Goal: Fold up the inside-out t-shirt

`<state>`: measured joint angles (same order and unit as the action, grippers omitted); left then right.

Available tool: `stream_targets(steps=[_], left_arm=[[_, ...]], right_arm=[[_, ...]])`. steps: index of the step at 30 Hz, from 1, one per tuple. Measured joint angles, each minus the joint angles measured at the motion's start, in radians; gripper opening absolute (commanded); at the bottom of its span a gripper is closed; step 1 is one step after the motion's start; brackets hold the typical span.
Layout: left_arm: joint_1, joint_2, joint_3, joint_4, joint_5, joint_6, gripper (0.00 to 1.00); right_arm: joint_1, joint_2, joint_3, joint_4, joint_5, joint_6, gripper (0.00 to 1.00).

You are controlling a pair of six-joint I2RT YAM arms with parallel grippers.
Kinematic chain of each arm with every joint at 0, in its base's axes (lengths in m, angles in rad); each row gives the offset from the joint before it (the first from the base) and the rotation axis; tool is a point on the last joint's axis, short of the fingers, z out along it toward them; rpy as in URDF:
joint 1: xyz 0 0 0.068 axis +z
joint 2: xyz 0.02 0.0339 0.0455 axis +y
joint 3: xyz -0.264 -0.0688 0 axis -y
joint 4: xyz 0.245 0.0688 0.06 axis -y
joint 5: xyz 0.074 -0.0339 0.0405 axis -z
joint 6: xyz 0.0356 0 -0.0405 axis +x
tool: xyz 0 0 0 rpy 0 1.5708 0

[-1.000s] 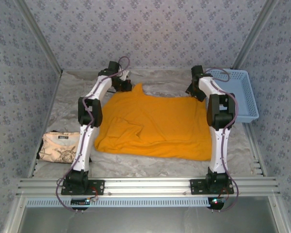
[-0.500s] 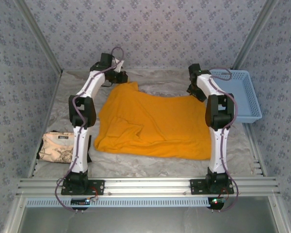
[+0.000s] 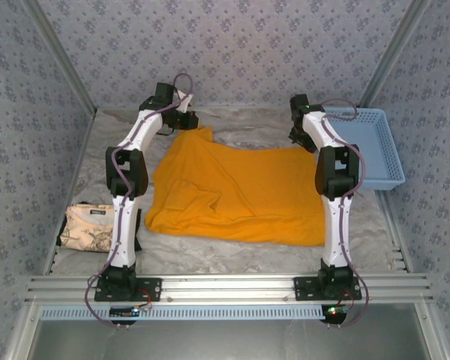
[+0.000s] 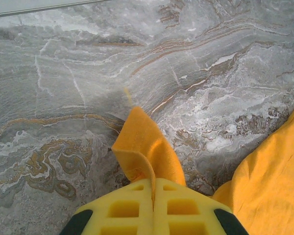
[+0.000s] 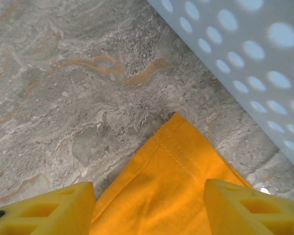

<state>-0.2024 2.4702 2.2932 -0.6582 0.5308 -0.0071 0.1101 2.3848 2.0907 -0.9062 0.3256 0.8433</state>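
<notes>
In the top view, the t-shirt [image 3: 232,191] lies spread on the middle of the table [image 3: 210,255], with loose wrinkles toward its near left side. The left gripper [image 3: 189,121] is at the far left corner and the right gripper [image 3: 300,139] at the far right corner. I judge the fabric light, soft and limp: it will sag and drag, so I grip corners and hems, not the middle. The basket [image 3: 367,142] stands just beside the right arm and limits outward travel. A beige cloth [image 3: 90,227] lies at the near left, apart from the t-shirt. Bare table is available beyond the far edge and along the near edge. In the left wrist view, the left gripper [image 4: 154,188] has its jaws pressed together, pinching a raised fold of the t-shirt [image 4: 147,147] above the table. In the right wrist view, the right gripper [image 5: 149,205] has its jaws spread to either side of the stitched corner of the t-shirt [image 5: 176,156], which lies flat. The basket [image 5: 245,49] wall is near that corner, so I judge clearance there tight.
</notes>
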Motion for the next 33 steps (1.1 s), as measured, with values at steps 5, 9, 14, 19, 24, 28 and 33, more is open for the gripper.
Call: stream_targets(steps=[5,9,14,19,24,28,33], left_arm=[[0.005,0.008,0.009,-0.021,-0.019,-0.002,0.23],[0.024,0.051,0.049,-0.027,-0.023,-0.035,0.52],[0.047,0.116,0.092,-0.039,-0.071,-0.124,0.57],[0.063,0.197,0.186,-0.066,-0.124,-0.205,0.55],[0.064,0.238,0.243,-0.081,-0.159,-0.222,0.55],[0.051,0.248,0.258,-0.079,-0.148,-0.213,0.48],[0.040,0.274,0.278,-0.075,-0.088,-0.192,0.13]], right_arm=[[-0.001,0.068,0.019,0.002,0.001,0.012,0.38],[-0.002,0.075,0.041,0.016,-0.011,0.014,0.13],[-0.006,0.077,0.041,0.030,-0.005,0.013,0.00],[-0.006,0.077,0.041,0.042,-0.008,0.003,0.00],[-0.012,0.077,0.042,0.050,-0.023,-0.008,0.00],[-0.014,0.077,0.042,0.050,-0.029,-0.017,0.00],[-0.018,0.076,0.042,0.050,-0.036,-0.021,0.00]])
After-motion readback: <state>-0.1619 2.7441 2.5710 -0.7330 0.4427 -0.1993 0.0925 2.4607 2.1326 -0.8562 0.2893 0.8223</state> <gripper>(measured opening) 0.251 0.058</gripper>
